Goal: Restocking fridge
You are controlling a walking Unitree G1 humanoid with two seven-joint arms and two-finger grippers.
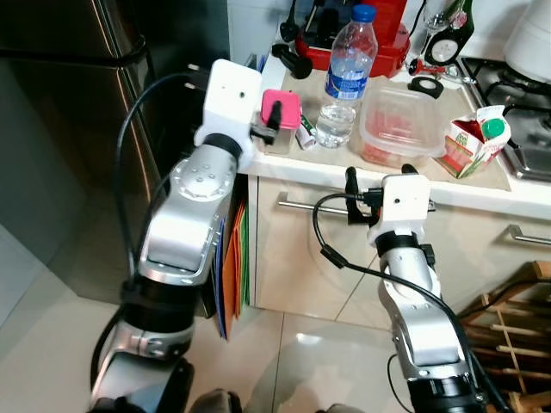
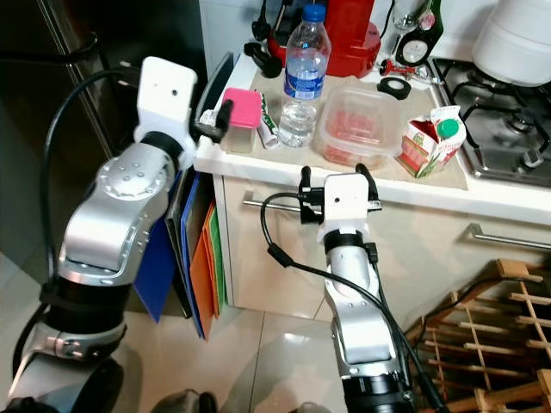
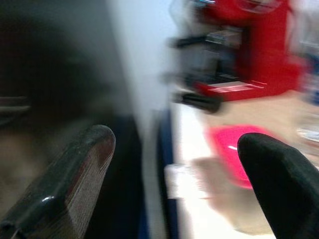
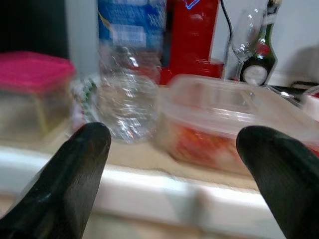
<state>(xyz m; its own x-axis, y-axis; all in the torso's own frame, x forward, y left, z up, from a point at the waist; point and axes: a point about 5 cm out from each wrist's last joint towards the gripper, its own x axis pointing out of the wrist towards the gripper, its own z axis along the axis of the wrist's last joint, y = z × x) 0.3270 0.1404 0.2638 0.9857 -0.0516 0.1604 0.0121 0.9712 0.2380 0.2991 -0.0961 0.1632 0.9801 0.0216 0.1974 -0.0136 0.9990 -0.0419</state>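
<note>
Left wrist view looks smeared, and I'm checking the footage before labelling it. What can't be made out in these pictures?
- Pink-lidded container: left wrist view, motion blur hides its contents.
- Small tube beside it: eye views, label too small to read.
- Fridge: cut off by the picture's top and left edges.
- Clear tub: right wrist view, blur leaves the red food unidentifiable.

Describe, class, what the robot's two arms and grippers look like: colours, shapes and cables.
Both arms are silver metal with rounded, bolted joints, ending in boxy white wrist housings. A black cable loops along each arm. The left gripper and right gripper each have two long black fingers.
</note>
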